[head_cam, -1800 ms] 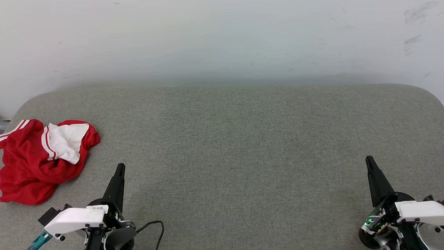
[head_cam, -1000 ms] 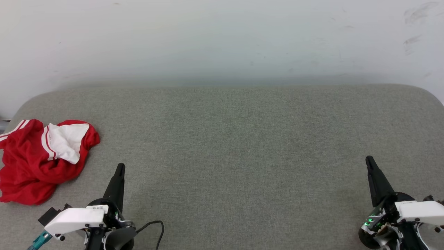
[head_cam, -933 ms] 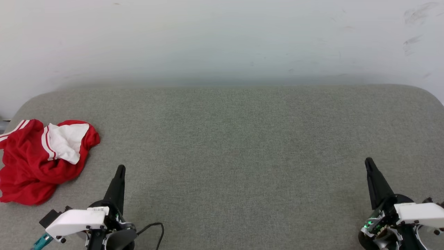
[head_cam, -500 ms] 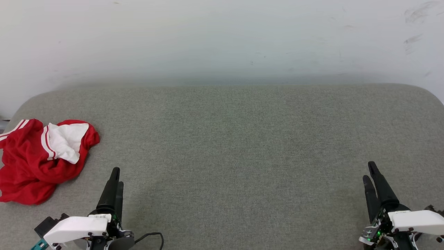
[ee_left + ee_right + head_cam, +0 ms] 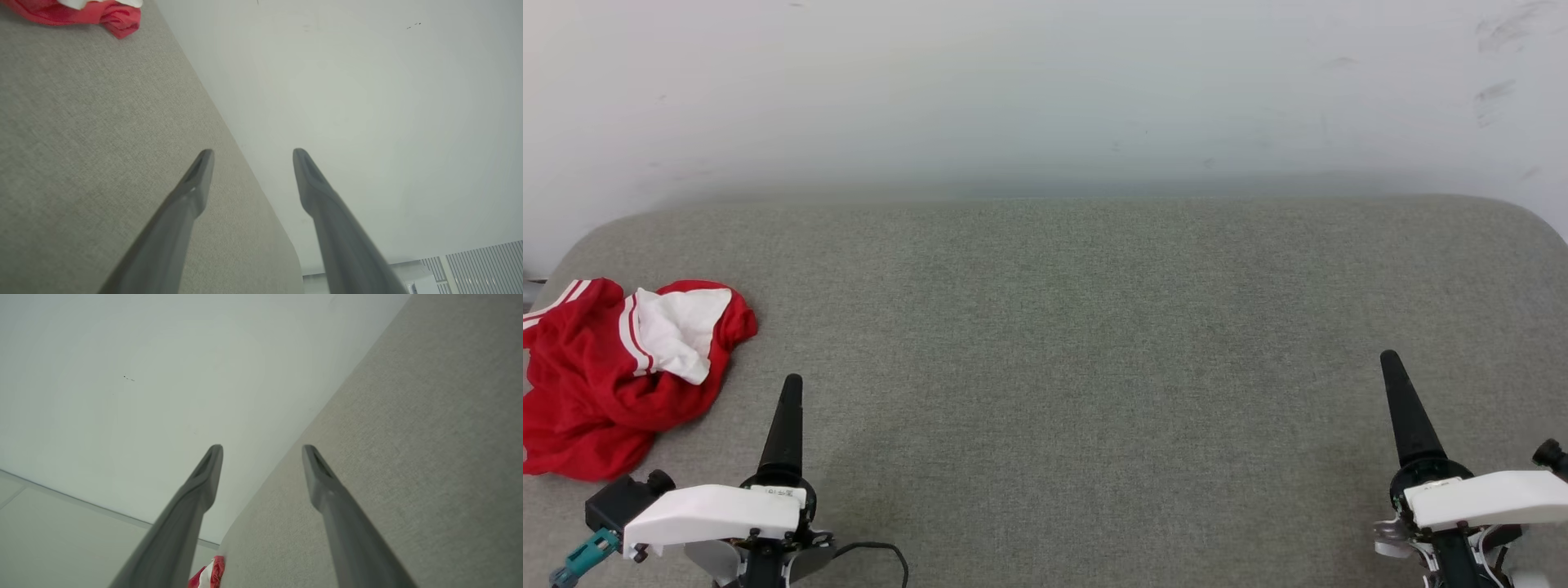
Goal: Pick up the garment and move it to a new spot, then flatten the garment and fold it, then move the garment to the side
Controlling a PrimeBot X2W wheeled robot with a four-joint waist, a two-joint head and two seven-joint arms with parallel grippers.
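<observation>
Overhead, the garment (image 5: 600,384) lies crumpled at the left edge of the grey cushion (image 5: 1094,327), near the left gripper (image 5: 791,384) and well apart from the right gripper (image 5: 1388,363). Each wrist view reveals 2 fingers spread apart, empty, where the head view stacks them edge-on.

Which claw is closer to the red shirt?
The left claw: the shirt lies crumpled just to its left, while the right claw is far across on the other side.
</observation>
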